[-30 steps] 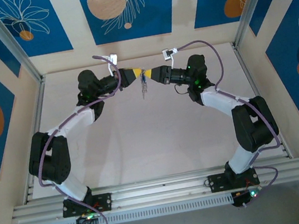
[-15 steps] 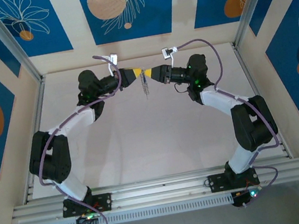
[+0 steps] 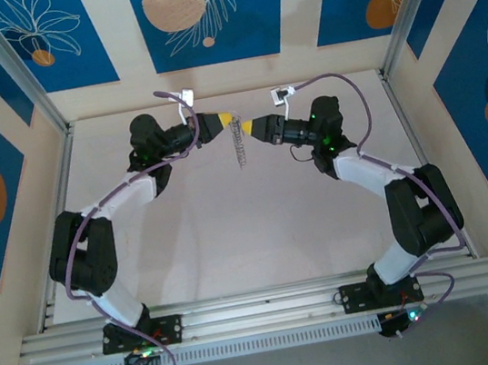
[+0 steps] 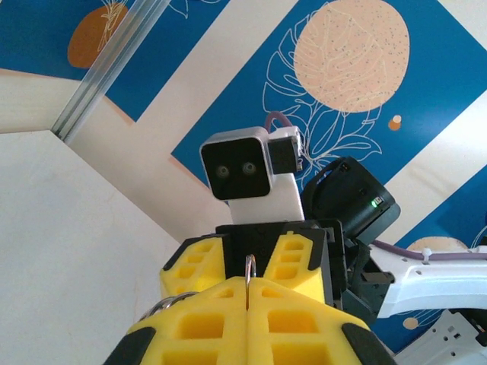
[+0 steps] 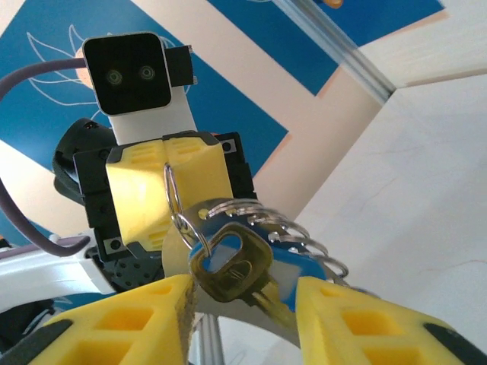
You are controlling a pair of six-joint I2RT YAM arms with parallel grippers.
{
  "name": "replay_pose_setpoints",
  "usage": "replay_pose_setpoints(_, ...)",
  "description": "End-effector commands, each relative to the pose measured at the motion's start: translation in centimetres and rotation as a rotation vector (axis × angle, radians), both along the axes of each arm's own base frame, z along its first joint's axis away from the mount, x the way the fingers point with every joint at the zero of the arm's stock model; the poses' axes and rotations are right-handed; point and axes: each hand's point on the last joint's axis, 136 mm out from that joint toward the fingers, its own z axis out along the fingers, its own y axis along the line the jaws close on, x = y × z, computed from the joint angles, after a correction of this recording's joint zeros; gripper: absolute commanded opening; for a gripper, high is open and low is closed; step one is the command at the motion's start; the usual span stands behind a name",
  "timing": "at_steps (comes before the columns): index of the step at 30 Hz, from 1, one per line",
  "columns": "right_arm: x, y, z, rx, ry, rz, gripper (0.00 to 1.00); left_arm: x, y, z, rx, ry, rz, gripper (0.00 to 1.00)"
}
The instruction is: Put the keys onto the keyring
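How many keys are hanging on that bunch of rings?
2: a brass key in front and a blue-headed key directly behind it, both on the silver rings. More may be hidden behind.

Glossy brass-toned metal key (image 5: 230, 271), shiny silver metal keyring (image 5: 176, 217), matt yellow plastic fingers (image 5: 125, 323).

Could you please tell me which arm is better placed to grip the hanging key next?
Right, most likely. The left gripper is shut on the keyring wire, holding it up, so it is occupied. The right gripper has its fingers open on either side of the brass key hanging there.
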Motion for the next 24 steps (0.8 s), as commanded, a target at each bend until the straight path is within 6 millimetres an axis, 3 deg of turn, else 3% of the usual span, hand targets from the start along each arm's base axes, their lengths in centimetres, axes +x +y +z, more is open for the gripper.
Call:
replay_pose_setpoints(1,0.2,-0.9,-0.5,-0.063,-0.033,-0.106,0.47,-0.3,0.0,1.7,-0.03,-0.045,0.001,0.0)
replay_pose_setpoints(9,0.0,-0.7,-1.2,-0.164,-0.07,-0.219,0.5,-0.2,0.0,2.0,-0.03,-0.038,0.013,0.0)
replay_pose_setpoints(24,0.1,1.8,-0.1,-0.195,-0.136,-0.179,0.48,-0.9,-0.9,2.0,0.004,-0.044,-0.006,0.0)
